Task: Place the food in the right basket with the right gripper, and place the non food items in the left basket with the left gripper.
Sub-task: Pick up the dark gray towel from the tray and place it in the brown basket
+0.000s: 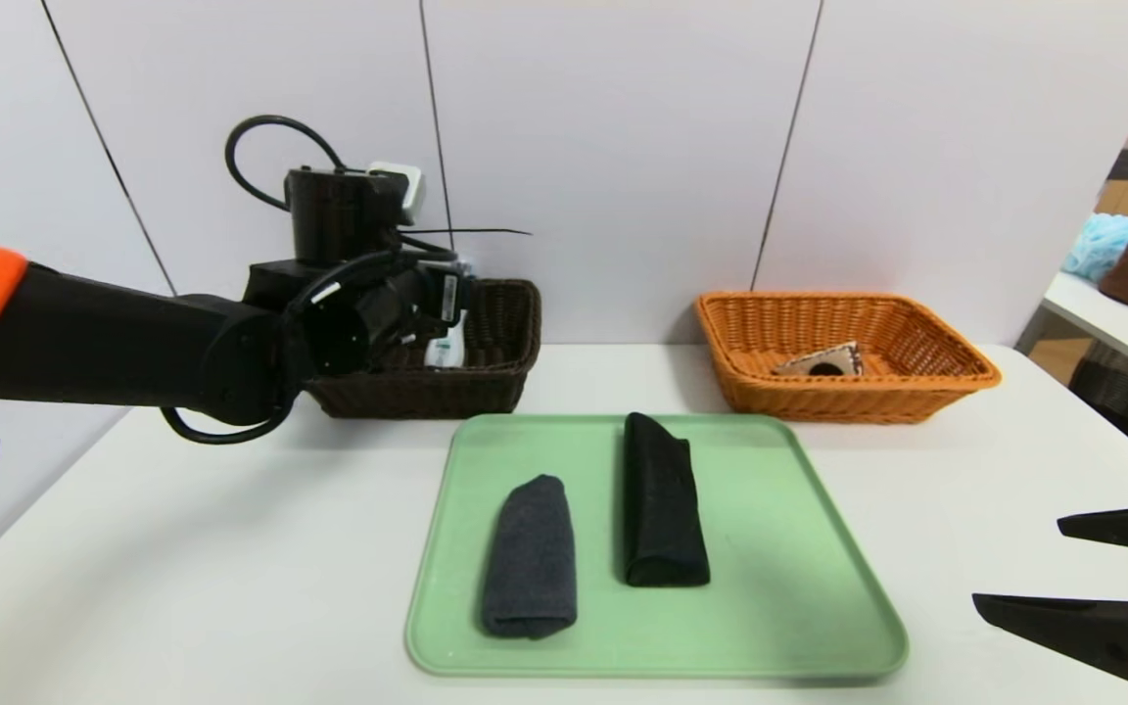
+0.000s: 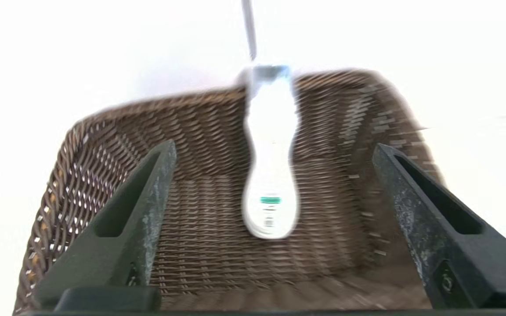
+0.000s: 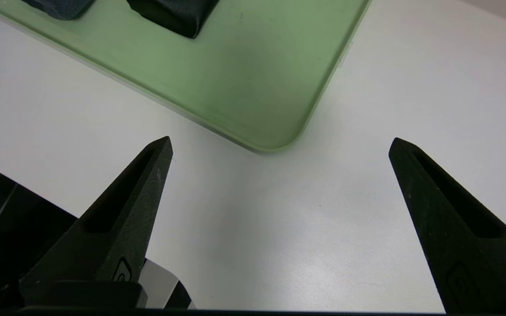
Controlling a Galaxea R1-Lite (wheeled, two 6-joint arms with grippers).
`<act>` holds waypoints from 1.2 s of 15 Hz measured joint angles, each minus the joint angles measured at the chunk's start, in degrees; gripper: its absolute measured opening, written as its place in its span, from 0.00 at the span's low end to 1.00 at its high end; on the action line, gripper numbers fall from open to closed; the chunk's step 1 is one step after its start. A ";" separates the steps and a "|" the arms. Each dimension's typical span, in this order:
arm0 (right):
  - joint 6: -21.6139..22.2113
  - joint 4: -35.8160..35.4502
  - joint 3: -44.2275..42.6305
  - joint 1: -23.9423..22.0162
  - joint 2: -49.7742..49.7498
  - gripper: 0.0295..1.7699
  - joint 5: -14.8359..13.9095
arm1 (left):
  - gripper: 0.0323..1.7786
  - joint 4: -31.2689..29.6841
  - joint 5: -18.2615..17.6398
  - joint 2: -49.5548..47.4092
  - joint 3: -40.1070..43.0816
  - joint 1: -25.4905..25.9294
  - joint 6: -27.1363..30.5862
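A white bottle (image 2: 270, 175) with a green band lies in the dark brown left basket (image 1: 495, 377), leaning against its far wall; in the head view the bottle (image 1: 446, 348) shows beside my wrist. My left gripper (image 2: 275, 147) hangs open over that basket, its fingers well apart from the bottle. The orange right basket (image 1: 956, 377) holds a small food packet (image 1: 823, 362). On the green tray (image 1: 789, 548) lie a grey rolled cloth (image 1: 530, 558) and a black glasses case (image 1: 660, 499). My right gripper (image 1: 1024, 563) stands open and empty above the table near the tray's corner (image 3: 275, 131).
Both baskets stand along the back of the white table (image 1: 182, 548), near the wall. To the far right is another table (image 1: 1112, 323) with a brown roll and a blue item. The table's front edge shows in the right wrist view.
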 joint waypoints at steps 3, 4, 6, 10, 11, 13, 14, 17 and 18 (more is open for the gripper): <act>0.00 -0.02 0.00 0.15 0.17 0.96 -0.04 | 0.91 0.69 0.49 -5.38 3.69 -4.72 1.61; 0.00 0.00 0.00 0.15 0.17 0.96 -0.04 | 0.92 1.49 0.99 -7.01 4.88 -6.35 1.71; 0.01 0.00 -0.02 0.17 0.17 0.96 -0.01 | 0.93 4.99 2.58 -10.29 6.70 -9.79 0.83; 0.12 0.00 -0.02 0.17 -0.05 0.96 -0.04 | 0.94 14.58 5.16 -15.06 9.37 -16.58 -5.58; 0.15 0.06 0.00 0.17 -0.16 0.96 -0.01 | 0.94 17.40 5.81 -15.95 9.84 -18.04 -8.11; 0.23 0.09 0.11 0.17 -0.43 0.96 -0.01 | 0.94 22.77 6.28 -17.04 10.25 -20.15 -12.71; 0.23 0.11 0.13 0.17 -0.52 0.96 -0.06 | 0.94 25.42 6.34 -17.37 10.34 -21.04 -15.09; 0.26 0.11 0.17 0.17 -0.77 0.96 -0.04 | 0.95 32.05 5.90 -17.10 10.42 -23.27 -23.20; 0.32 0.11 0.17 0.17 -0.82 0.96 -0.01 | 0.95 33.16 5.79 -16.49 10.56 -23.64 -25.31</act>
